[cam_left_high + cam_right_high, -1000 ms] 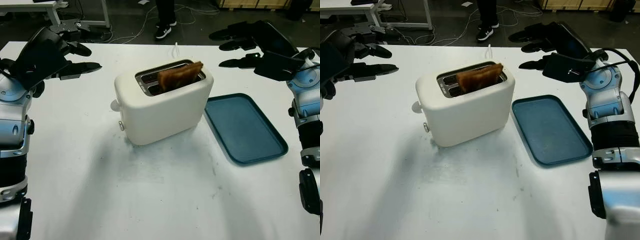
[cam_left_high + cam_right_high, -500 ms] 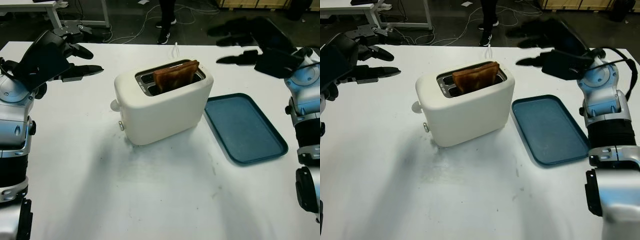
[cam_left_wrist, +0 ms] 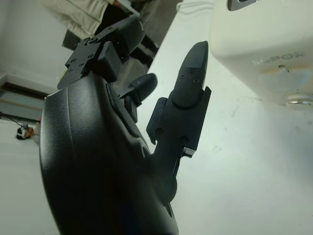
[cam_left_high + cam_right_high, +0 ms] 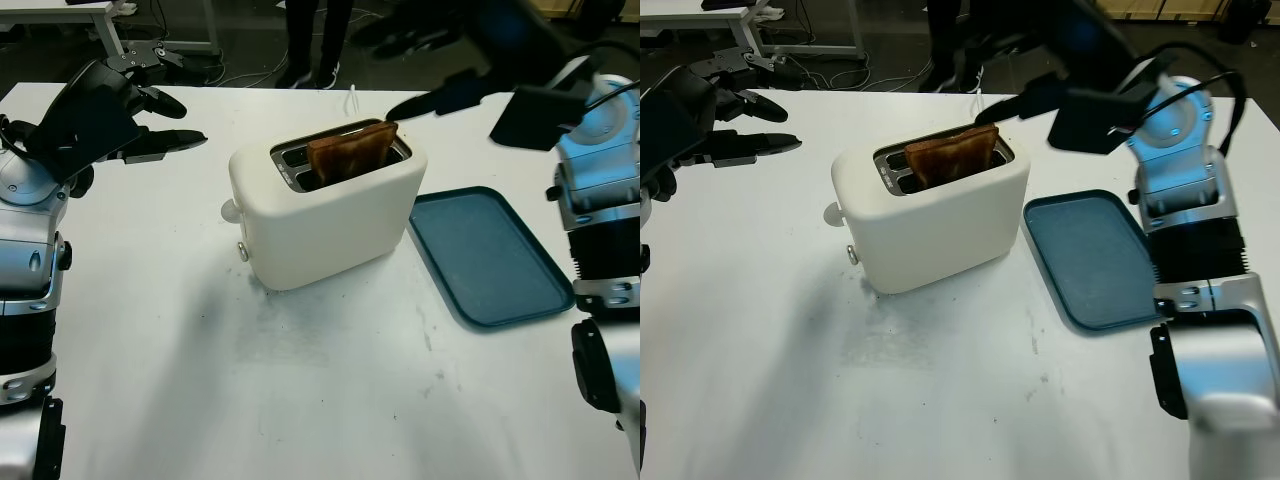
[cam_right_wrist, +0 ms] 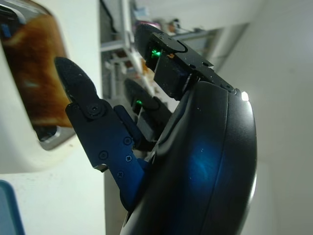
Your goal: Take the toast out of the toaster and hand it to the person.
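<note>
A cream toaster [image 4: 325, 210] stands mid-table with a browned slice of toast [image 4: 350, 152] sticking up from its nearer slot. My right hand [image 4: 430, 65] is open, raised above and behind the toaster's right end, its lowest finger close to the toast's right edge without touching it. In the right wrist view the toast [image 5: 34, 78] and toaster [image 5: 58, 161] lie just beyond my fingers [image 5: 93, 127]. My left hand [image 4: 120, 110] hovers open over the table's far left, apart from the toaster. A person's legs [image 4: 315, 40] stand beyond the far table edge.
A blue tray [image 4: 490, 255] lies flat to the right of the toaster. The toaster's lever knob [image 4: 230, 211] and a small dial face left-front. Cables and a table frame [image 4: 160, 45] sit on the floor behind.
My right hand has swung left and forward from the far right to just above the toaster's right end. The toast has straightened in its slot. The person's legs shifted left.
</note>
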